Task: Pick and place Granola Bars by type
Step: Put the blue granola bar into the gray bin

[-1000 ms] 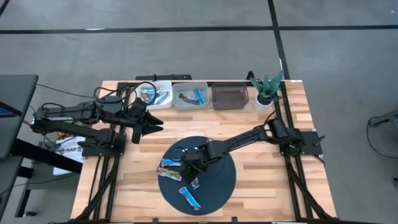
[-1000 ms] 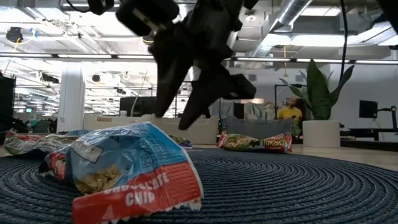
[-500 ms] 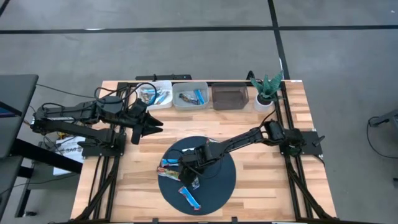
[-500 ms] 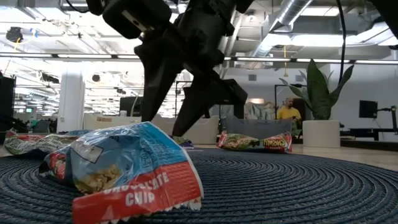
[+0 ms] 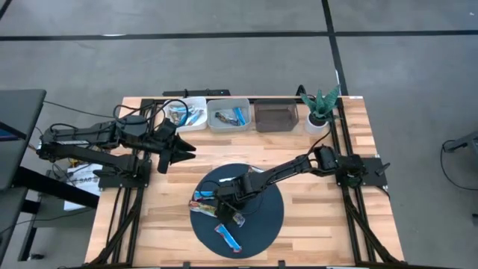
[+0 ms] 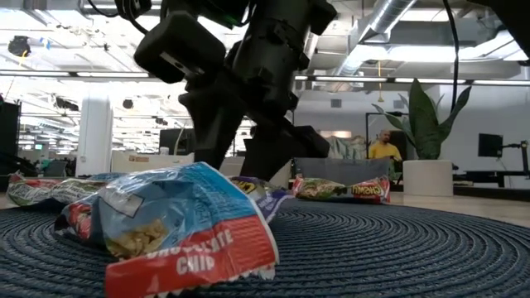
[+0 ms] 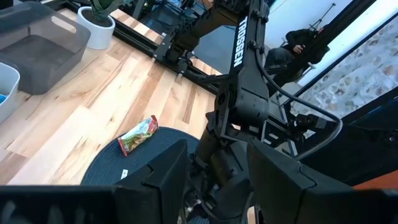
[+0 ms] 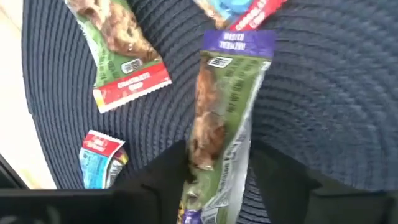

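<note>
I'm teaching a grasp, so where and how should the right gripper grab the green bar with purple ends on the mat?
Grip the green bar across its narrow middle, coming straight down from above. It lies flat and long on the round mat, and the right gripper already straddles it, fingers either side.

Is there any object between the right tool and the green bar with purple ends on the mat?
Nothing visible is between them. The right tool is directly over the green bar with purple ends, its fingers open on either side of the bar's near end. The neighbouring bars on the mat lie apart from it.
</note>
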Controlling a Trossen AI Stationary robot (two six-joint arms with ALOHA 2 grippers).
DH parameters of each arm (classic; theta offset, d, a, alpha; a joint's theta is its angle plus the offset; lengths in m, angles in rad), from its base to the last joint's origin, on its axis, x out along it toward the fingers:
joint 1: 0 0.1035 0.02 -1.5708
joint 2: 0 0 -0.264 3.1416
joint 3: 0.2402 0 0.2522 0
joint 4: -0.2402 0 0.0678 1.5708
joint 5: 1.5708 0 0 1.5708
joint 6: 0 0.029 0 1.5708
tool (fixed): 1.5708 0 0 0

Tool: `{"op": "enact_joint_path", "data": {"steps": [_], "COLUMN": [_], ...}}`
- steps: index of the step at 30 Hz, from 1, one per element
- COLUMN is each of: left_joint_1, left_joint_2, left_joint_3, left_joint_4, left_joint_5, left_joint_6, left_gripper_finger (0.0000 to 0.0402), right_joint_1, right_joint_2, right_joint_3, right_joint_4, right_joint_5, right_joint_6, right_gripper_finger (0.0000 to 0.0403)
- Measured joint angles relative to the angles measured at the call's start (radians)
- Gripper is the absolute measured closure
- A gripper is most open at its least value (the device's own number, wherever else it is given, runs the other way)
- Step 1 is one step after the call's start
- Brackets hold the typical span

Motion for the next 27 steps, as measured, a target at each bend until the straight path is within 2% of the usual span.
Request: {"op": "enact_joint_path", "data": {"steps": [7, 10, 12, 18, 22, 27], "left_joint_1": [0.0, 0.0, 0.0, 0.0, 0.0, 0.0], "left_joint_2": [0.0, 0.0, 0.0, 0.0, 0.0, 0.0], "left_joint_3": [0.0, 0.0, 0.0, 0.0, 0.0, 0.0], "left_joint_4": [0.0, 0.0, 0.0, -0.034, -0.098, -0.187], "left_joint_5": [0.0, 0.0, -0.001, -0.003, 0.008, 0.163], "left_joint_6": [0.0, 0.0, 0.0, -0.018, -0.005, 0.097], "left_gripper_finger": [0.0242, 0.0242, 0.0242, 0.0242, 0.0242, 0.0242], "right_joint_1": [-0.002, -0.006, -0.008, -0.036, -0.068, -0.117], "right_joint_2": [-0.004, -0.004, -0.004, -0.004, -0.004, -0.005], "right_joint_3": [0.0, 0.0, 0.002, 0.079, 0.162, 0.268], "right_joint_4": [-0.006, -0.006, -0.01, -0.08, -0.189, -0.317], "right_joint_5": [-0.027, -0.046, -0.053, -0.049, -0.018, 0.018], "right_joint_6": [-0.033, -0.036, -0.035, -0.071, -0.15, -0.263], "right_gripper_finger": [0.0351, 0.039, 0.0393, 0.0366, 0.0377, 0.0398]}}
